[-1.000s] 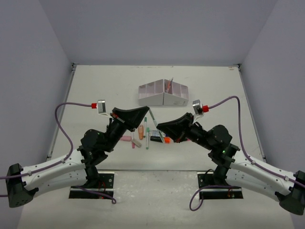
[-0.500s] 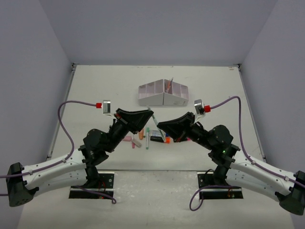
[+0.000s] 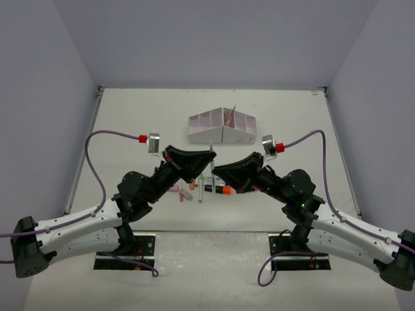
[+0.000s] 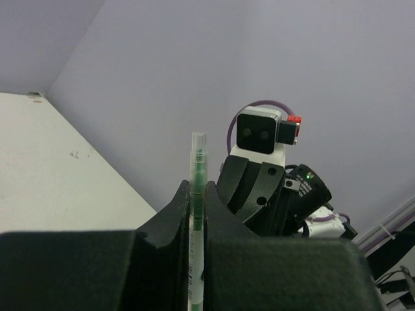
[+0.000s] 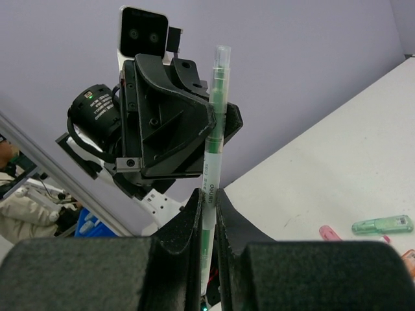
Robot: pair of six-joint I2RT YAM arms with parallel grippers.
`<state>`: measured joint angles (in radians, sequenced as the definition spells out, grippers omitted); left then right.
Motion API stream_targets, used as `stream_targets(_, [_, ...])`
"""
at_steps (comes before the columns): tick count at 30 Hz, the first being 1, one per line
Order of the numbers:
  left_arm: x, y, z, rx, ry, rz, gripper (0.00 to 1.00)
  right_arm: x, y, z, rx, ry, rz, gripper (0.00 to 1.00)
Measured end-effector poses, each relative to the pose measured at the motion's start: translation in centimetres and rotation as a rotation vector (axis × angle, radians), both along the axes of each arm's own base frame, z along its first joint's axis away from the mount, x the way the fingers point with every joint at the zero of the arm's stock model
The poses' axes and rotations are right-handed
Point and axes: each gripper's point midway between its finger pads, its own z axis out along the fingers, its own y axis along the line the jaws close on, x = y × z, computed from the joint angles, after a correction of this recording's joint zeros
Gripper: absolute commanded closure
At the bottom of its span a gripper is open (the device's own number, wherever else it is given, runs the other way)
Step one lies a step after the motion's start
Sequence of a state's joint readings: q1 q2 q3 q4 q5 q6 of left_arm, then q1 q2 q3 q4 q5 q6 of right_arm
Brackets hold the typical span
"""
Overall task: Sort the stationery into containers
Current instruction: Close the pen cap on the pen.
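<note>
1. Surroundings. The white organiser box [image 3: 222,127] sits on the table [image 3: 149,123] beyond both arms, well apart from the grippers. A pink pen [image 3: 231,115] stands tilted in one of its compartments. The loose stationery lies on the table below the grippers: a pink piece [image 3: 172,188], a peach piece [image 3: 188,192], a second green pen [image 3: 201,189] and a black highlighter with an orange end [image 3: 219,190].

2. Obstruction. The two grippers meet tip to tip above these items, and each arm blocks only part of the other's wrist view.

3. Task item. The held green pen [image 4: 197,168] is off the table, between the two grippers.

4. Gripper state. The left gripper [image 4: 197,188] has its fingers pressed onto the pen. The right gripper [image 5: 209,194] pinches the same pen lower down. The pen's capped end rises past the left fingertips.
</note>
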<state>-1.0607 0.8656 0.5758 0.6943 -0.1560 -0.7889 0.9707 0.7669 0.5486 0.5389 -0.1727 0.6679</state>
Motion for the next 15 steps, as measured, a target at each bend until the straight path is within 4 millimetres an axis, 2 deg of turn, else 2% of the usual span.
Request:
stream_targets(2, [-0.2,-0.2,0.1,0.018,-0.024,-0.01,1.0,-0.1,0.2,0.1,-0.012,-0.01,0.011,0.72])
stream_targets(7, [-1.5,-0.9,0.2,0.059,-0.088,-0.072,1.0,-0.7,0.9,0.7,-0.034,-0.039,0.055,0.72])
stream_targets(9, [-2.0,-1.0,0.3,0.07,-0.109,-0.091,1.0,-1.0,1.2,0.5,-0.046,-0.042,0.076,0.78])
stream_targets(11, [-2.2,-1.1,0.3,0.083,-0.126,-0.101,1.0,-1.2,1.5,0.1,-0.063,-0.039,0.096,0.95])
stream_targets(14, [-2.3,-1.2,0.1,0.101,-0.144,-0.103,0.99,-1.4,1.8,-0.4,-0.08,-0.034,0.117,1.0])
stream_targets(15, [-2.3,-1.2,0.1,0.106,-0.148,-0.101,0.93,-1.4,1.8,-0.4,-0.082,-0.034,0.118,1.0])
